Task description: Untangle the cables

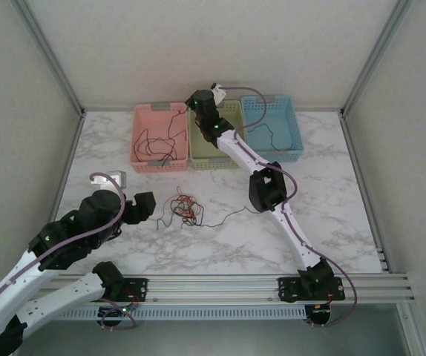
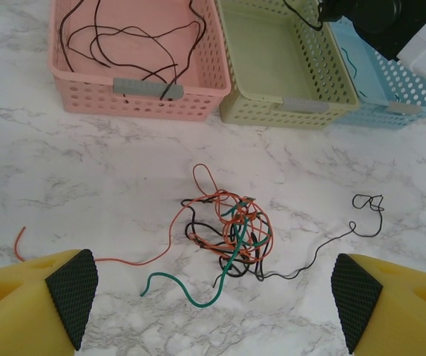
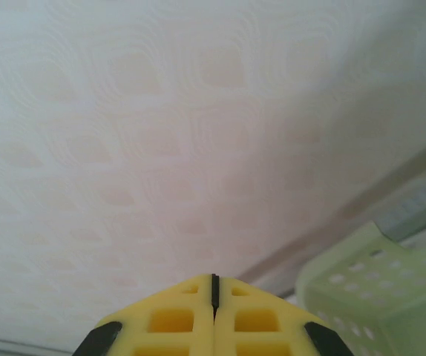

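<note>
Left gripper [image 2: 213, 297]: jaws wide, nothing between them. You have it high over the table [image 1: 332, 193], on the near-left side of the cables [image 2: 231, 230], with the bunch ahead of the gap between the pads [image 2: 72, 293].

Cables: a loose knot of orange, red, black and green strands, lying on the marble at table centre [image 1: 183, 208], near of the baskets and apart from them.
- Green wire [image 2: 191, 297] runs out of the knot toward the near side.
- A black tail [image 2: 346, 230] trails right and ends in a small curl.
- A thin red strand runs left toward the left pad.

Far edge, left to right: pink basket [image 2: 124, 104], green basket [image 2: 272, 111], blue basket [image 2: 391, 89], side by side. Black wires [image 2: 124, 37] lie in the pink one.

Right gripper [image 3: 214, 289]: jaws pressed together. You cannot tell whether a strand is pinched in the seam. It is raised over the green basket, and the wrist camera looks at the back wall.
</note>
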You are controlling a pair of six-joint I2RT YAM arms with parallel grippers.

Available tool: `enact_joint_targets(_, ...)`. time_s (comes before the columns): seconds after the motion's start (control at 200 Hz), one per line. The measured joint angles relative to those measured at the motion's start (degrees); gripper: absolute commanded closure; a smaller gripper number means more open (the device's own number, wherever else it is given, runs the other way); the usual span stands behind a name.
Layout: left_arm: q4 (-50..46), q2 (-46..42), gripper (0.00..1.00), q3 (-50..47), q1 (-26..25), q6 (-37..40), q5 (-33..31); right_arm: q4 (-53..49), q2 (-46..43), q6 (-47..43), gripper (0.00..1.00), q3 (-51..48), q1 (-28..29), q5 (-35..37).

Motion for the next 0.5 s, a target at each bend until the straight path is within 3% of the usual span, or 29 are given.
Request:
enact_joint_targets(0.476, -0.2, -0.44, 0.15, -0.44, 0.0, -0.02, 0.0, 7.41, 5.49, 0.15, 1.0, 4.74, 1.09, 5.05)
enact_joint_targets(0.501, -0.17, -0.44, 0.15, -0.48, 0.0, -0.02, 0.0, 7.61, 5.7, 0.04, 0.97, 4.74, 1.16, 5.05)
